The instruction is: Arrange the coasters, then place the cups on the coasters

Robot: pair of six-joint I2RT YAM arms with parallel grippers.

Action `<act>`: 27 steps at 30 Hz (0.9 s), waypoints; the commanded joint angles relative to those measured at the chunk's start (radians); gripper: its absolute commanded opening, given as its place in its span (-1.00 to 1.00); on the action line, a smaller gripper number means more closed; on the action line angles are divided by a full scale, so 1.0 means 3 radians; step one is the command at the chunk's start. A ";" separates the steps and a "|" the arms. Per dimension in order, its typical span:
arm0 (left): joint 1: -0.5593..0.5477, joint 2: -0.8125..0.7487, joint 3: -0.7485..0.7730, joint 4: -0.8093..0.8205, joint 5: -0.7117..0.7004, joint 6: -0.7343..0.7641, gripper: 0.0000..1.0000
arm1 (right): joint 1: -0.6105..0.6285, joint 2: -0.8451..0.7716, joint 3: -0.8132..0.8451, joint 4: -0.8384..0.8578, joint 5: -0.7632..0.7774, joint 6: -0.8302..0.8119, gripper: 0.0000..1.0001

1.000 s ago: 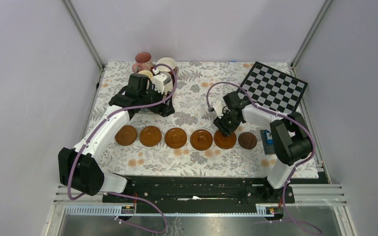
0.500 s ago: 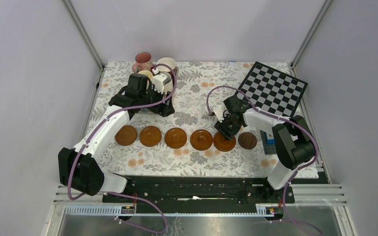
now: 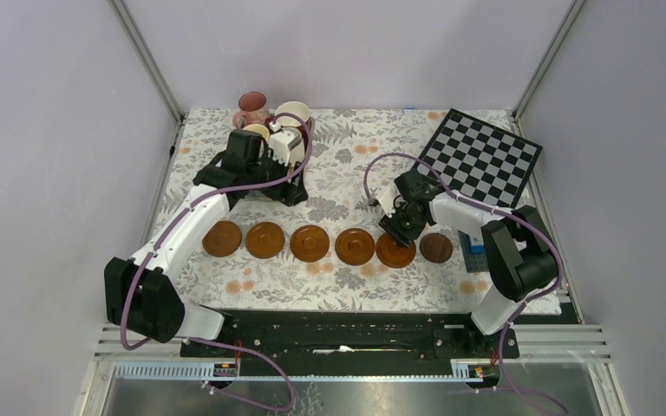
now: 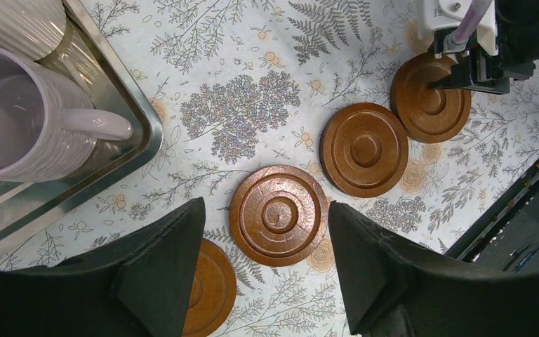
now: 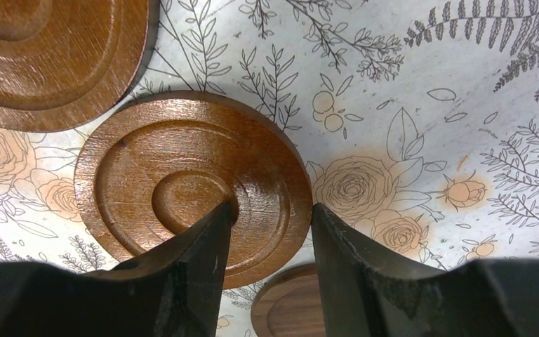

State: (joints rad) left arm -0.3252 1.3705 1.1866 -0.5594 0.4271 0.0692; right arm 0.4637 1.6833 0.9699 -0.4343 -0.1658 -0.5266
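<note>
Six brown coasters lie in a row, from the leftmost coaster (image 3: 222,239) to the darker coaster (image 3: 436,248) at the right end. My right gripper (image 3: 401,230) is down on the fifth coaster (image 5: 182,182). It is open, with one fingertip (image 5: 219,219) on the raised centre ring and the other outside the rim. My left gripper (image 4: 267,210) hangs open and empty above the third coaster (image 4: 278,214), beside the tray. A pink cup (image 3: 251,108), a white cup (image 3: 293,113) and a lilac cup (image 4: 14,126) stand at the back left.
The silver tray (image 4: 137,140) holds the lilac cup and is mostly hidden under my left arm in the top view. A checkerboard (image 3: 483,156) lies at the back right. Blue bricks (image 3: 473,244) sit by the right arm's elbow.
My right gripper has moved a little toward the front on the fifth coaster and its jaws have narrowed. The fifth coaster has shifted a little toward the front; the left arm and the other coasters have stayed put.
</note>
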 commanded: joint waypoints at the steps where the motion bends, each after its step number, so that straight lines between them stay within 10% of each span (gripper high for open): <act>1: 0.0020 0.0024 0.0096 0.0111 0.0089 0.0009 0.40 | 0.0042 -0.0103 -0.0108 -0.0104 0.0169 -0.0080 0.03; 27: -0.0144 0.0943 0.0823 0.0330 -0.0686 -0.0089 0.43 | 0.0040 -0.0643 0.0405 -0.0015 0.0071 0.0369 0.35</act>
State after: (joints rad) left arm -0.3393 1.5692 1.3361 -0.5434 0.3534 0.0757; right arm 0.4660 1.5490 1.0348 -0.4717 -0.1295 -0.4808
